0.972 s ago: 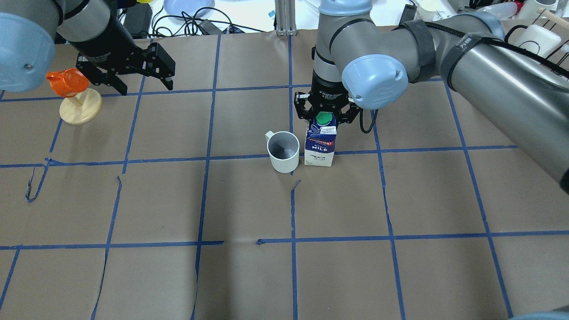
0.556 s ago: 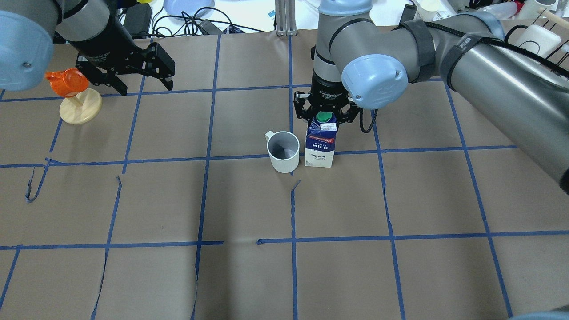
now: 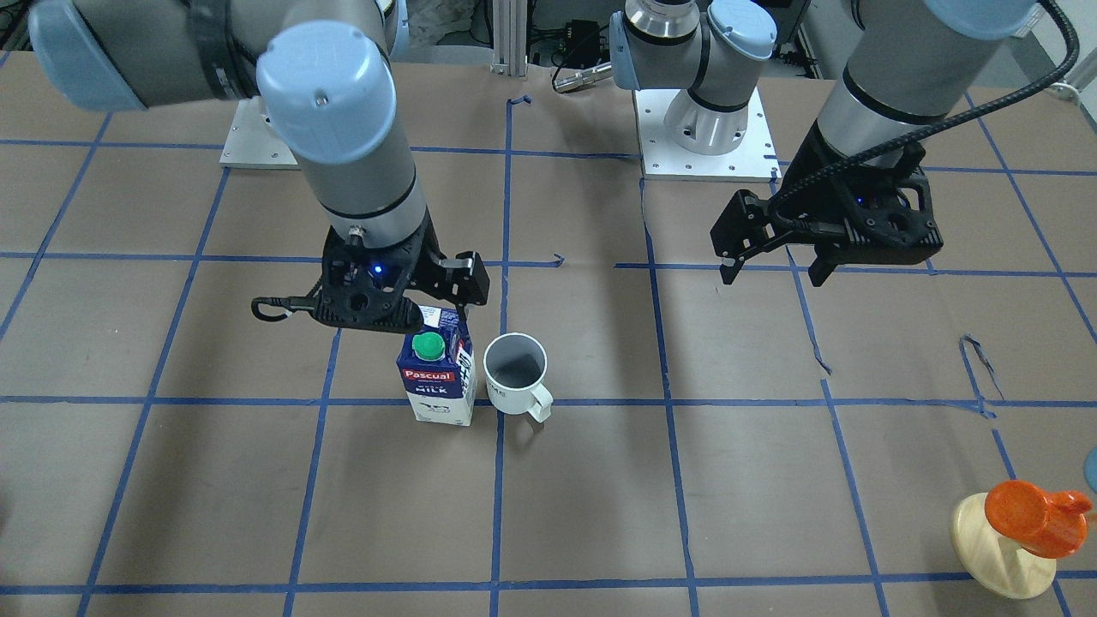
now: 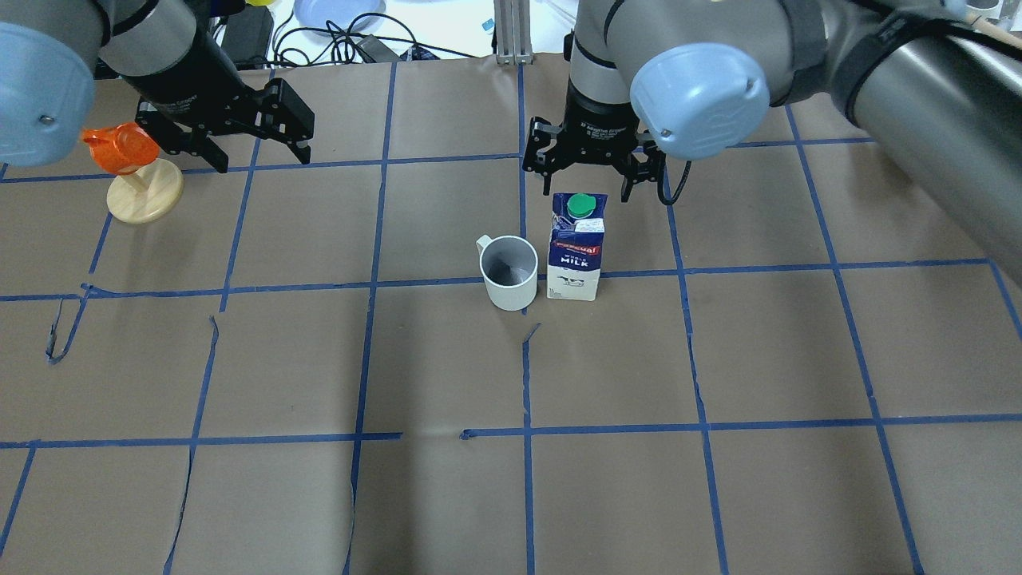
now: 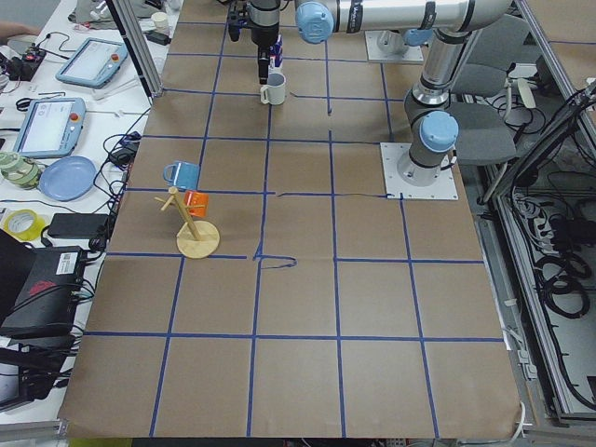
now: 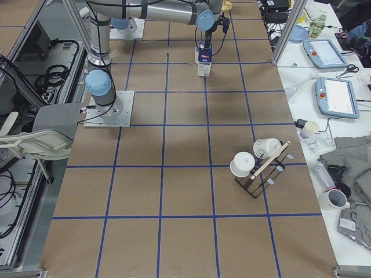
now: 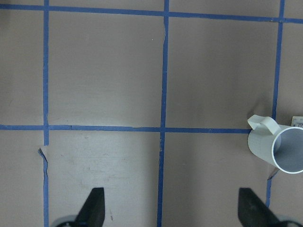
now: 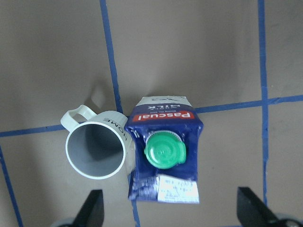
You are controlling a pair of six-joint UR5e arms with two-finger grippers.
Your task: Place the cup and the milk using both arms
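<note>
The milk carton (image 4: 576, 257) stands upright on the table, its green cap up. The white cup (image 4: 509, 271) stands right beside it on its left, handle pointing away from the carton. My right gripper (image 4: 588, 180) hangs open and empty above and just behind the carton, touching nothing. In the right wrist view the carton (image 8: 163, 151) and cup (image 8: 97, 149) lie below the spread fingertips (image 8: 93, 208). My left gripper (image 4: 259, 154) is open and empty at the far left. The left wrist view shows only the cup (image 7: 277, 147) at its right edge.
An orange cup (image 4: 121, 148) hangs on a wooden stand (image 4: 145, 196) just left of my left gripper. A black rack with white mugs (image 6: 259, 165) stands far off at the table's right end. Blue tape lines cross the brown table cover.
My right gripper was around the carton's top; it has let go, spread wider and risen up and back. The carton stays standing beside the cup. The left arm has not moved.
</note>
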